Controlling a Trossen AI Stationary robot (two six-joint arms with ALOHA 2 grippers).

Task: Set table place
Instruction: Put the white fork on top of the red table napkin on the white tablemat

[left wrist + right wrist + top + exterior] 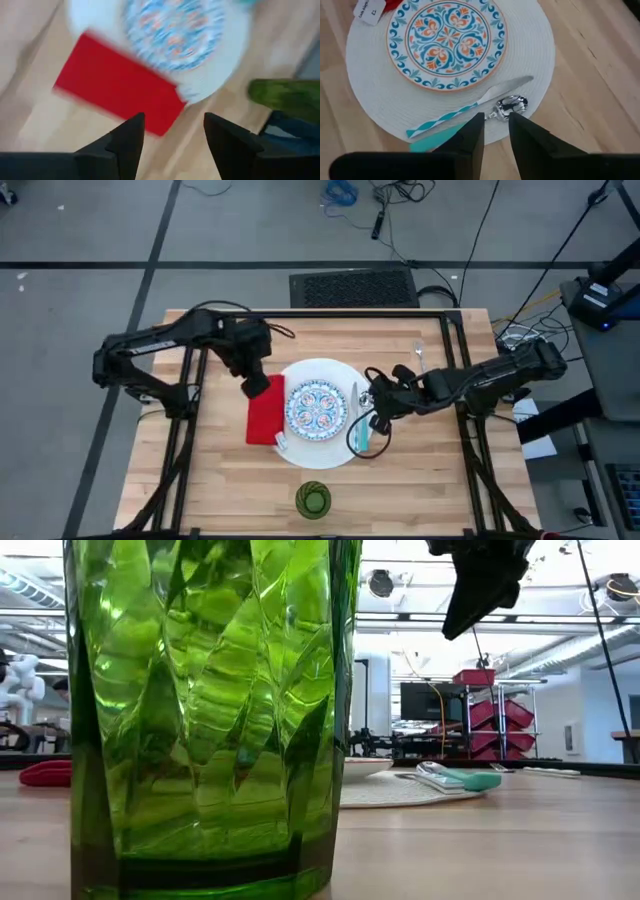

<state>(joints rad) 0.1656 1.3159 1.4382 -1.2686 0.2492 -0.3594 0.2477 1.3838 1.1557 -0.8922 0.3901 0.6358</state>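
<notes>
The spoon (pixel 470 117) lies on the rim of the white woven placemat, beside the small patterned plate (pixel 447 40), with a striped-handled knife (pixel 470 106) alongside it; its teal handle overhangs the placemat edge. Judged by its look, the spoon is light, stiff and slippery at the steel bowl; the handle is the better place to take hold. The right gripper (pixel 495 131) hovers just over the spoon bowl, jaws narrowly parted and holding nothing. The left gripper (pixel 172 145) hangs above the red napkin (pixel 265 413), jaws moderately apart and empty; the napkin is soft and thin. The fork (pixel 419 355) lies apart on the table (pixel 200 490); the green cup (pixel 312 501) stands near the front edge.
</notes>
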